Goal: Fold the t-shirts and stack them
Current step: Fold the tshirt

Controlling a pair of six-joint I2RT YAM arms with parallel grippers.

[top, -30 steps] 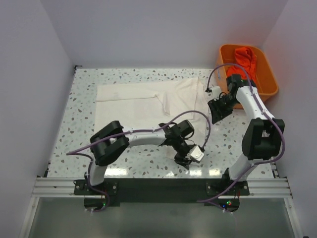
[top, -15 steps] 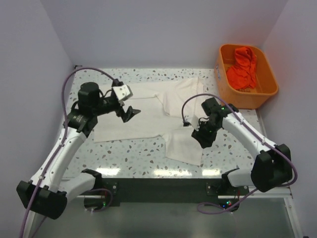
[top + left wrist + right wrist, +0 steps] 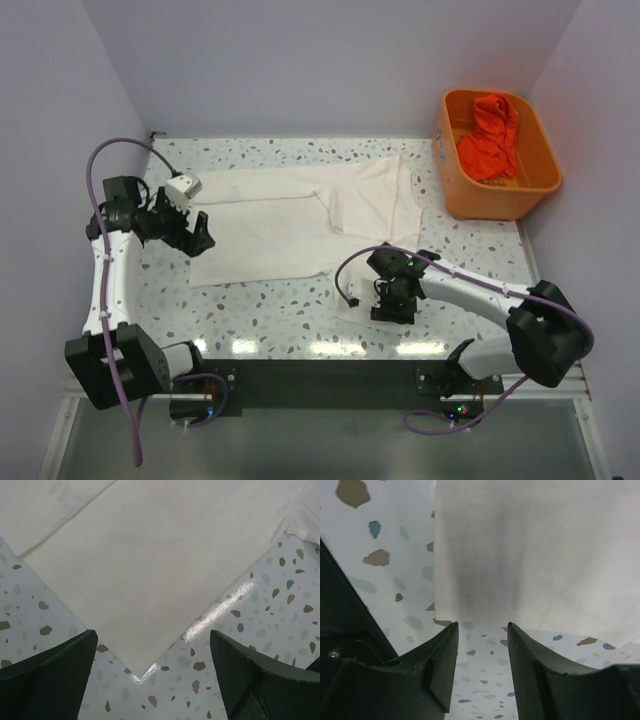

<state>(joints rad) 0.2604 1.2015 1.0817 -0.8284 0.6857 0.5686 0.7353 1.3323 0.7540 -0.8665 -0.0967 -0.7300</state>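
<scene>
A plain white t-shirt [image 3: 290, 220] lies spread flat across the middle of the speckled table [image 3: 270, 305]; no red print shows. My left gripper [image 3: 201, 235] hovers over the shirt's left edge, open and empty. In the left wrist view one corner of the shirt [image 3: 160, 565] points down between the wide-apart fingers of that gripper [image 3: 152, 680]. My right gripper [image 3: 392, 308] is low at the shirt's front right flap. In the right wrist view it [image 3: 482, 630] is open, and the cloth edge [image 3: 540, 550] lies just ahead of the fingertips, not between them.
An orange plastic tub [image 3: 525, 190] stands at the back right corner with a crumpled red-orange garment [image 3: 490, 135] in it. Grey walls close the table on the left, back and right. The arm bases sit on the rail along the near edge.
The left arm swung from the front middle out to the shirt's left edge. The right arm came from beside the tub to the front right flap, which now lies spread toward the front.
</scene>
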